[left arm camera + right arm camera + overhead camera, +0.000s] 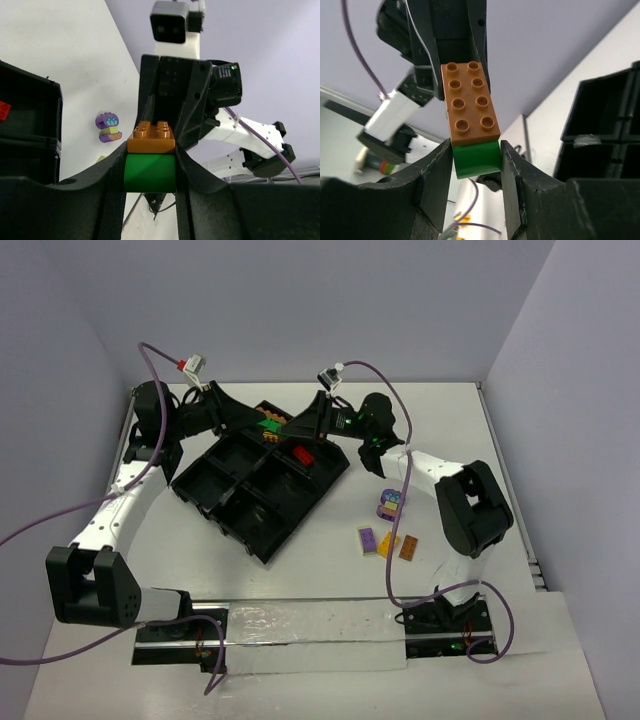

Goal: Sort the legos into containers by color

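A green lego point(150, 172) with a brown lego point(151, 137) stacked on it hangs above the far compartments of the black tray point(225, 505). My left gripper point(150, 170) is shut on one end of the green lego. From the opposite side my right gripper point(476, 160) is shut on its other end point(477, 157), and the brown lego point(470, 100) sticks out beyond its fingers. In the top view the left gripper point(262, 423) and right gripper point(290, 430) meet nose to nose. A red lego point(303, 453) lies in one compartment.
Right of the tray, on the white table, lie a rounded purple piece point(390, 504), a flat purple lego point(367, 538), a yellow lego point(388, 544) and an orange lego point(409, 547). The right arm's elbow point(472, 505) stands close beside them.
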### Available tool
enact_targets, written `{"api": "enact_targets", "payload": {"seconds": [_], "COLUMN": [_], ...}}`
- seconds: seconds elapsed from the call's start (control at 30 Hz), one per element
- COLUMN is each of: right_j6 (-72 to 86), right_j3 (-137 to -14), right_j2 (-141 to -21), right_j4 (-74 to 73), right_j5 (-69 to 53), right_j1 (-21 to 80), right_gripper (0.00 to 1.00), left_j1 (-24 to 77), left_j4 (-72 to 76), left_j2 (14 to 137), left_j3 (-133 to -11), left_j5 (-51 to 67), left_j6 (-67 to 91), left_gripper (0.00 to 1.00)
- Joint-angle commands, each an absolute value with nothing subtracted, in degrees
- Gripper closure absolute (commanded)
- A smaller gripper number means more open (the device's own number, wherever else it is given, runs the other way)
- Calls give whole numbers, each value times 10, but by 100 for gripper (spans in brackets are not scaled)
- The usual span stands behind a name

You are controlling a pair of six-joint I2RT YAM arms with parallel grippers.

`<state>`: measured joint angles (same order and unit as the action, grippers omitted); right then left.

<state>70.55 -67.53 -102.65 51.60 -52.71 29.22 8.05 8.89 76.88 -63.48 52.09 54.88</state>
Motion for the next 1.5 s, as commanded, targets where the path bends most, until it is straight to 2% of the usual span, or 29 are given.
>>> {"api": "enact_targets", "payload": {"seconds": [0.0, 0.23, 0.37, 0.47, 0.57, 0.9, 1.0, 1.03, 1.13, 1.17, 1.23, 1.3, 1.47], "right_j6": [551, 450, 379, 365, 357, 346, 346, 346, 340, 338, 332, 330, 324], "right_j3": [-702, -699, -713, -726, -757, -801, -814, -821, -844, -850, -862, -873, -880], "right_j2": [-982, -957, -944, -951, -969, -1027, -1046, -1053, -1066, -1068, -1070, -1069, -1046], "right_j4": [324, 204, 21, -70, -125, -140, -148, -151, -160, -164, -173, -180, -193], "right_j5": [-517, -476, -328, -210, -166, -141, -136, -135, -137, -140, -139, -138, -135], "right_j1": [310, 310, 311, 316, 327, 389, 400, 405, 412, 414, 415, 417, 414], "right_gripper": [100, 100, 100, 100, 100, 99, 93, 88, 51, 43, 35, 31, 32], "left_j1": [74, 54, 37, 34, 34, 35, 34, 34, 34, 34, 34, 34, 34], "left_j4": [100, 76, 9, -79, -106, -133, -138, -140, -140, -140, -138, -137, -148], "left_j2": [767, 774, 765, 760, 749, 736, 734, 734, 733, 733, 732, 730, 731], "left_j3": [-680, -700, -718, -729, -727, -723, -727, -728, -726, -725, -725, -723, -733], "left_j5": [497, 478, 423, 326, 276, 248, 247, 246, 248, 250, 252, 252, 258], "left_j6": [537, 521, 488, 462, 453, 424, 420, 419, 420, 420, 421, 420, 406], "left_gripper": [100, 100, 100, 100, 100, 100, 100, 100, 100, 100, 100, 100, 100]}}
